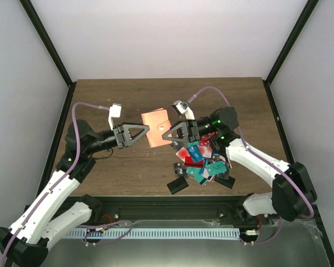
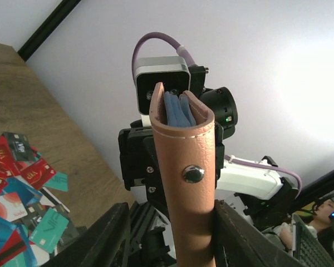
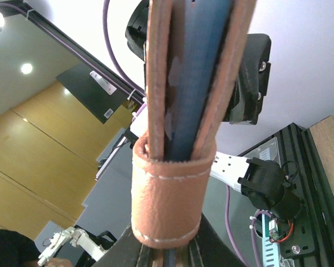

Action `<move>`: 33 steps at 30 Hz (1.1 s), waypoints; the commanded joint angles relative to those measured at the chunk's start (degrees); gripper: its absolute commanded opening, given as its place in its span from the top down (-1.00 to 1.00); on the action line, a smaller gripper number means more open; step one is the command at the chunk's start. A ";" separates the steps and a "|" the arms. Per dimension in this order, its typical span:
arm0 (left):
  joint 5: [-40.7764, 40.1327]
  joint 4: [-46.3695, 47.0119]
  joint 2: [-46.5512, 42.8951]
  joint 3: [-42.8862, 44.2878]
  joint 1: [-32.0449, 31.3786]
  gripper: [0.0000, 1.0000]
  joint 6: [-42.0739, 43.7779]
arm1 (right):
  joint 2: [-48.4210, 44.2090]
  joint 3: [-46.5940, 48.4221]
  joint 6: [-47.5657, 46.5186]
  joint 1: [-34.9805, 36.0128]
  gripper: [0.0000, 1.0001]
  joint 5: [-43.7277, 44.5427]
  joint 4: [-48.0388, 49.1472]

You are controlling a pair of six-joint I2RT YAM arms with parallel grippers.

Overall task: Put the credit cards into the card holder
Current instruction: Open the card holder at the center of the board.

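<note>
Card holder (image 1: pixel 156 127) aloft over table (image 1: pixel 117 94) centre

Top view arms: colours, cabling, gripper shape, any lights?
The left arm and right arm have white links and black joint housings. A lilac cable runs along each to a white wrist camera. The left gripper and right gripper are black, with triangular open-frame fingers. Green lights show on the right arm.

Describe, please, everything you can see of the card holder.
The card holder is a salmon-brown, leather-looking folding wallet with white stitching, a metal snap stud, a strap loop and bluish pockets inside. Folded shut, it is held off the table; the right gripper clamps one end, the left gripper's jaws straddle the other, not yet closed.
</note>
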 commanded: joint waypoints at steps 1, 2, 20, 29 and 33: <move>2.06 7.73 0.22 -2.23 0.25 0.24 -2.66 | 1.13 2.76 4.42 0.26 0.99 -1.66 7.75; 2.15 9.08 0.54 -2.61 0.17 0.33 -3.00 | 1.49 2.97 4.85 0.48 0.99 -1.81 8.28; -5.94 -13.23 1.19 4.74 0.16 0.92 4.68 | -3.20 18.24 -44.12 -1.45 -0.75 19.23 -69.43; -15.78 -35.69 2.09 11.32 0.03 0.92 15.42 | -7.81 19.02 -52.59 -1.44 -1.00 34.49 -83.27; -16.09 -38.66 3.67 12.08 0.08 0.92 16.90 | -7.29 20.38 -53.17 0.51 -1.00 38.01 -84.96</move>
